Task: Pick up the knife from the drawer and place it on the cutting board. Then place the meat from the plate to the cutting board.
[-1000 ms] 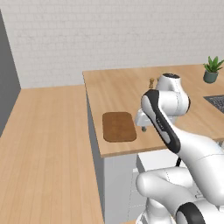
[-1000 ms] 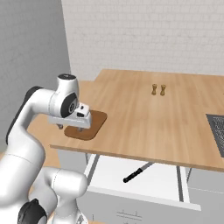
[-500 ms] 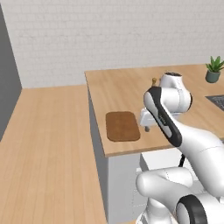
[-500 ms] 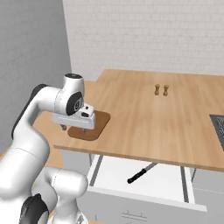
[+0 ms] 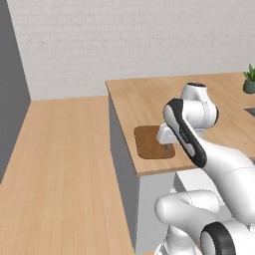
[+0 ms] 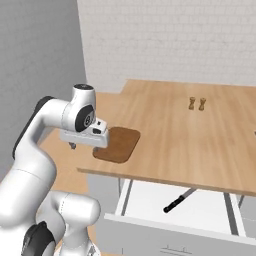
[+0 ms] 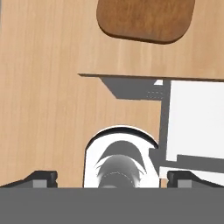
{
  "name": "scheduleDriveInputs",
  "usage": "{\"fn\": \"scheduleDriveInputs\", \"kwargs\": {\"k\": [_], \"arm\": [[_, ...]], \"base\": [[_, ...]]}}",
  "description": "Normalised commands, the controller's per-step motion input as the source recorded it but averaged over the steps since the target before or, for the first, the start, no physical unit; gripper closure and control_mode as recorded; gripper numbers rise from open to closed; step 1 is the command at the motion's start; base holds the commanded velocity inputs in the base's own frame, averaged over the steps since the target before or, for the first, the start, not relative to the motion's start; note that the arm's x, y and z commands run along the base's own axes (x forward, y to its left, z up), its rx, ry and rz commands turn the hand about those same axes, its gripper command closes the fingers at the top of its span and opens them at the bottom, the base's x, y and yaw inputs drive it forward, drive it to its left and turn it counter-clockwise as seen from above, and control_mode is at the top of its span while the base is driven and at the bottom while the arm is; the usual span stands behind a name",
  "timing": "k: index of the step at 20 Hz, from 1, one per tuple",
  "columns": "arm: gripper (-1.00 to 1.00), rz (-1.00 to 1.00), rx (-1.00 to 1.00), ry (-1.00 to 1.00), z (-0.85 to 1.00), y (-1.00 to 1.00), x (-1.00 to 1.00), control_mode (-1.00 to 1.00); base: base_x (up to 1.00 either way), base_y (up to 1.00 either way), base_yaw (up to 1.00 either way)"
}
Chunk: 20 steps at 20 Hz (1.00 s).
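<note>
Black-handled slim knife (image 6: 177, 200) lies diagonally in the open white drawer (image 6: 210, 210), down-right of the gripper (image 6: 84, 146); jaws wide open, empty.

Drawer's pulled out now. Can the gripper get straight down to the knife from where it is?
No. The knife lies alone in the open drawer, its handle forward of the counter edge but the blade's end under the countertop. The gripper, jaws wide and empty, hangs beside the cutting board, so it must first swing across and descend.

A potted plant (image 5: 249, 79) and two small brown shakers (image 6: 197, 103) stand on the countertop (image 6: 200, 135).
</note>
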Motion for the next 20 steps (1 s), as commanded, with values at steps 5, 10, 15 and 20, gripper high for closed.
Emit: {"fn": "scheduleDriveInputs", "kwargs": {"k": [5,10,15,20], "arm": [[-1.0,0.0,0.0,0.0,0.0,0.0,0.0,1.0],[-1.0,0.0,0.0,0.04,0.0,-0.04,0.0,-1.0],[-1.0,-0.06,0.19,0.18,0.0,-0.93,-0.12,-1.0],[-1.0,-0.13,0.16,0.07,0.14,-0.89,-0.1,-1.0]], "base": [[0.0,0.52,0.0],[0.0,0.21,0.0],[0.0,0.0,0.0],[0.0,0.0,0.0]]}}
